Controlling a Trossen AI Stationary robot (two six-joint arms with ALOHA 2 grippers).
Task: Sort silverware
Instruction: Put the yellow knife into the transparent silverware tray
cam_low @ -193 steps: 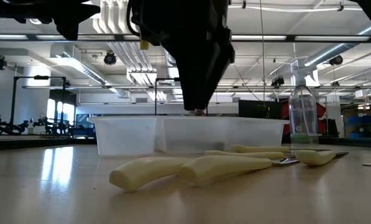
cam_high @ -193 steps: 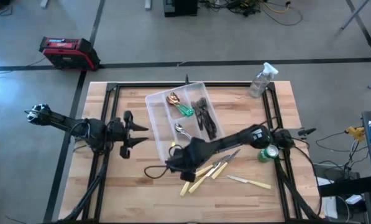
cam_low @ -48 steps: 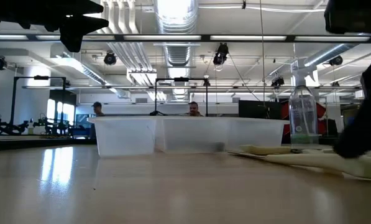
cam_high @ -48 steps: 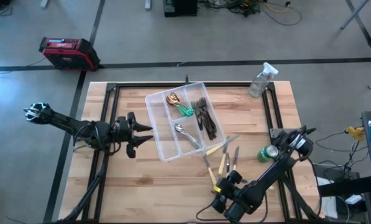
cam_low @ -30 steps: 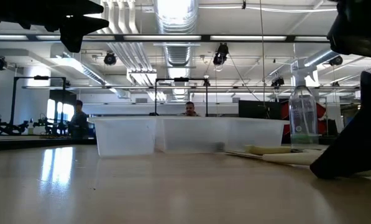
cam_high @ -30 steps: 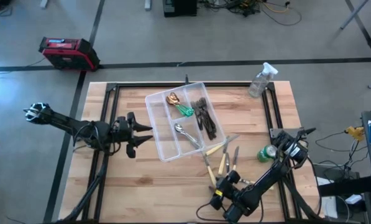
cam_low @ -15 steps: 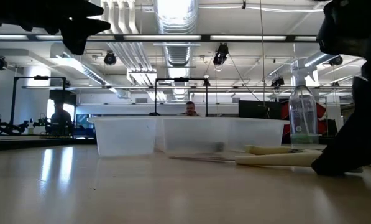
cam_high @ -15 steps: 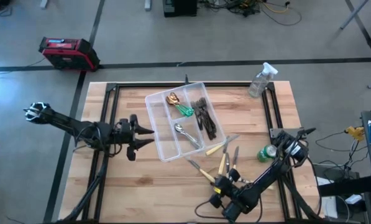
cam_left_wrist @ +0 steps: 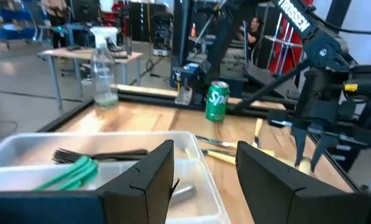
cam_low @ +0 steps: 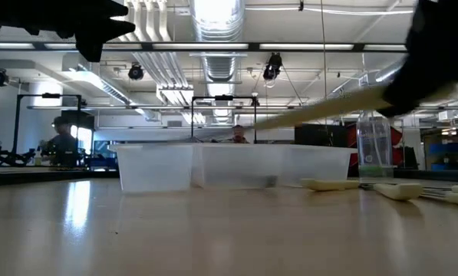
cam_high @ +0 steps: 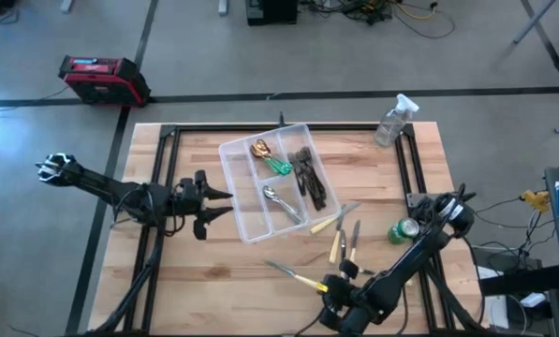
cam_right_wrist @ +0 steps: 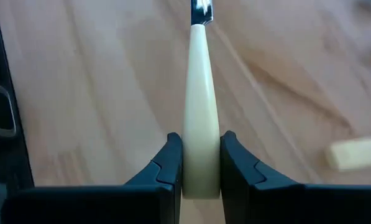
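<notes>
Lower left of the table (cam_high: pixel 204 290) in the high view is wide open wood, but the clear tray (cam_high: pixel 244 192) blocks the middle, loose knives (cam_high: pixel 341 236) clutter the lower right, and a green can (cam_high: pixel 406 230) sits beside them.

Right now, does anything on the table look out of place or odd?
Nothing looks damaged or spilled. A green can and a spray bottle stand among the cutlery, and five cream-handled knives lie loose beside the tray. The right gripper holds a sixth knife by its handle.
</notes>
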